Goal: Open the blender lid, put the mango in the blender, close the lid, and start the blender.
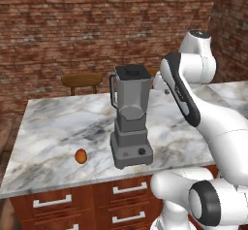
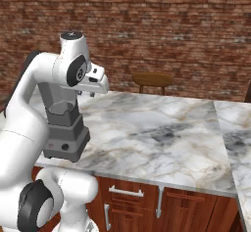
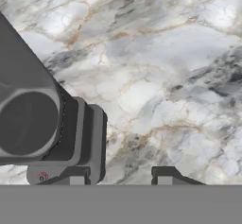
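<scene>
Drawers (image 1: 126,189) fill the bottom of the left base view, under the bench (image 1: 58,122) edge. Just behind that edge, lower left, lies the mango (image 1: 81,156); the blender (image 1: 131,122) stands at centre with its lid (image 1: 131,72) on. Behind it, at right, the jaws (image 2: 85,93) hang open and empty beside the jar. A sideways reach for the lid could shove the jar and tip the blender. At the back stands a stool (image 1: 82,80).

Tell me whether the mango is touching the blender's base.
Apart. The left base view shows the mango lying left of the blender, with bare marble counter between them.
</scene>
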